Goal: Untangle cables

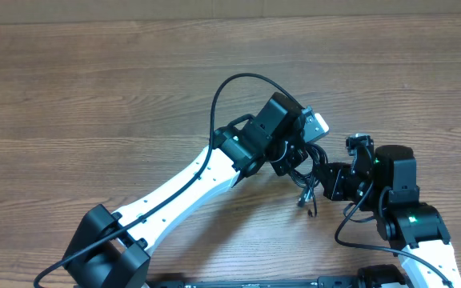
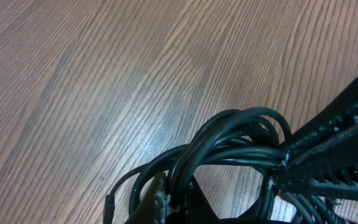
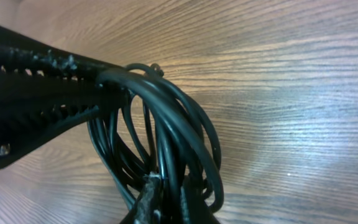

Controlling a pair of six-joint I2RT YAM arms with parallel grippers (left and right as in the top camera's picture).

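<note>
**Pinched from both sides: black cables**

Reaching in from the near-left corner of the wood-grain counter (image 1: 94, 80): left end effector (image 1: 289, 164), jaws pressed together on the cables (image 1: 306, 186). From the right wrist view, visible as dark ribbed fingers (image 3: 39, 74) pinching several loops at the top of the coil. Held right of centre, toward the near edge: thin black cords in loose overlapping loops, with one small plug end (image 1: 302, 202) hanging toward that edge. Lifted off the wood. Just beside, on the right: right end effector (image 1: 329, 180), likewise clamped on the same bundle. Further right on that arm, a green indicator light (image 1: 410, 218).
</note>
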